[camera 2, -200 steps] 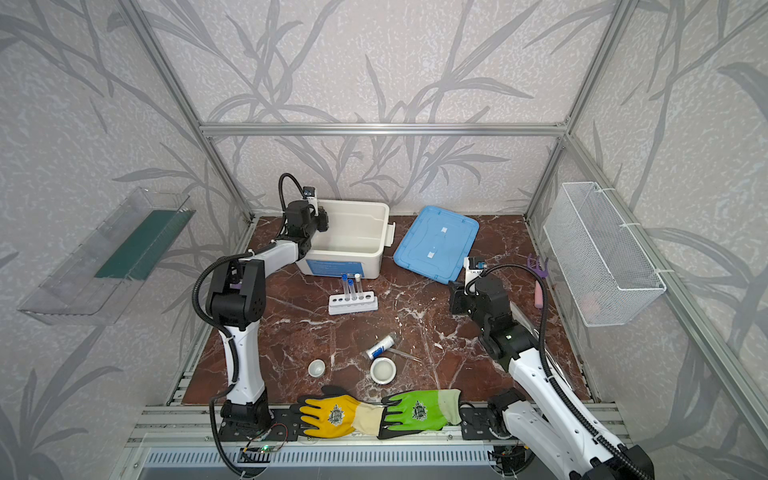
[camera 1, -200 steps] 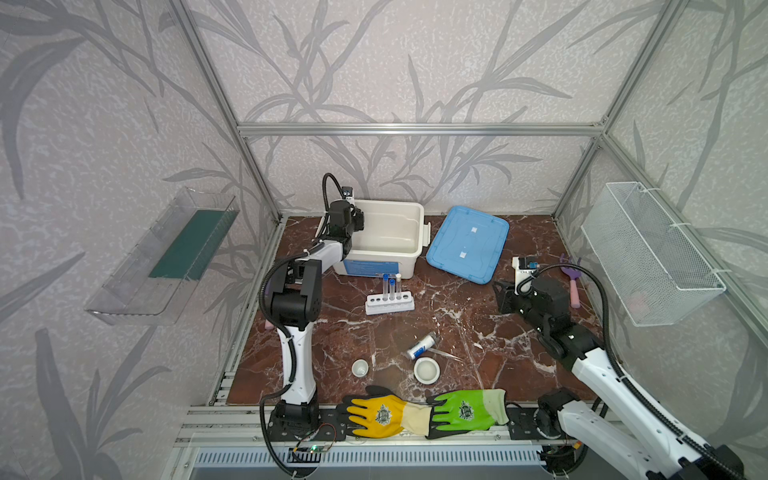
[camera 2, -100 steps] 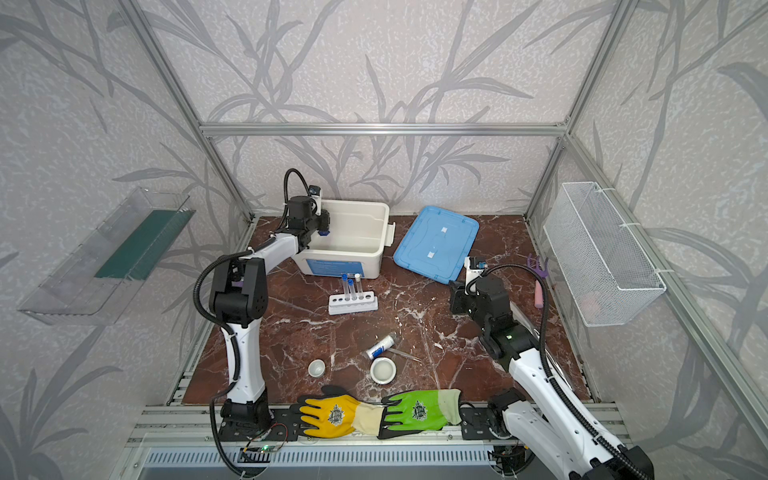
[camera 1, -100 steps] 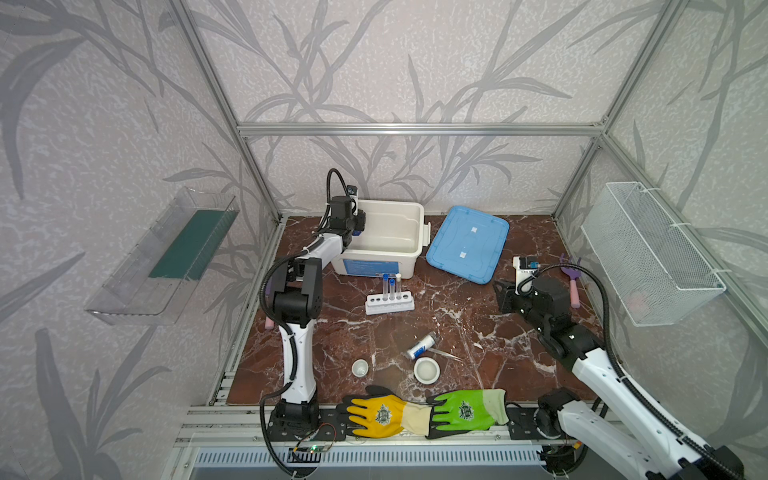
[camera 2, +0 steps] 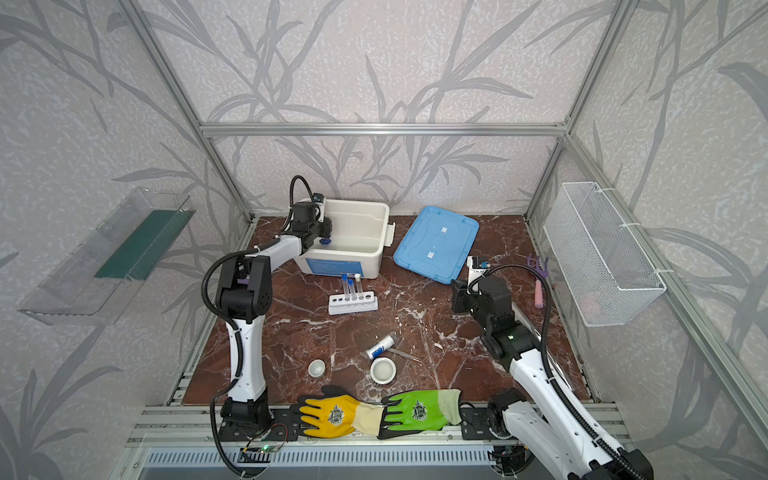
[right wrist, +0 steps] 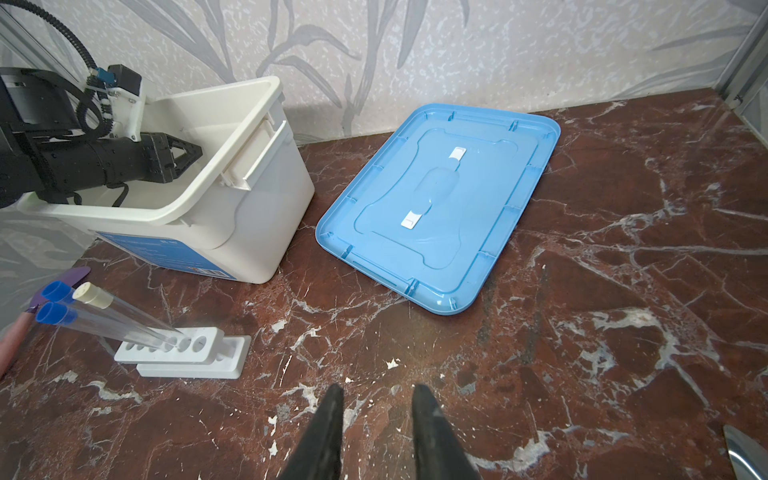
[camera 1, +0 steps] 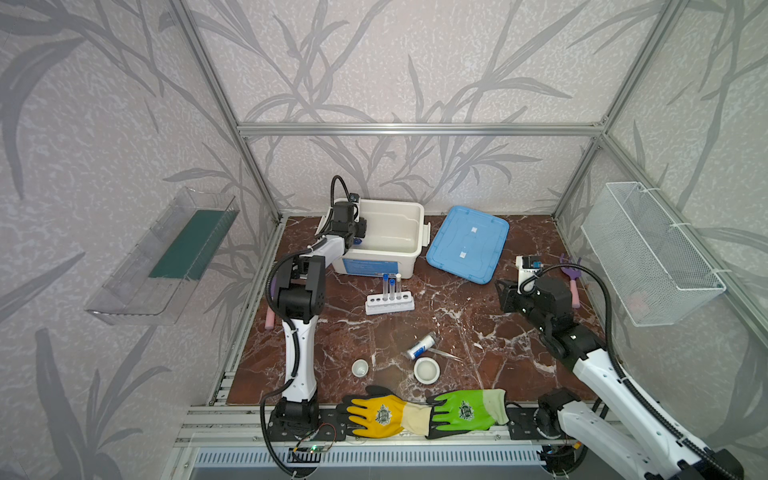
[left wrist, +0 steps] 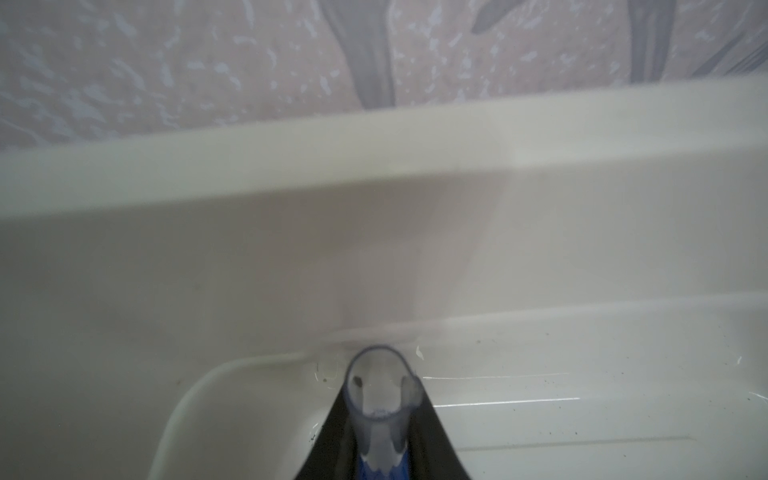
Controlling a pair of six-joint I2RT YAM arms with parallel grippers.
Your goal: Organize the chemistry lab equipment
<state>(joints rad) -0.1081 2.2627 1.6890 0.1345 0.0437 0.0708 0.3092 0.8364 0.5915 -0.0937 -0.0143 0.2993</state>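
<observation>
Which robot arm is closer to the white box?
Left. The left end effector reaches inside the white box; the right end effector is beyond the blue lid.

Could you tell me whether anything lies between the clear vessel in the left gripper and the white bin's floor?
Nothing visible does: the left gripper holds the small blue-based clear vessel over the open white plastic bin, whose floor beneath is bare.

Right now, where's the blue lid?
In both top views the blue lid lies flat on the table near the back wall, just right of the white bin.
</observation>
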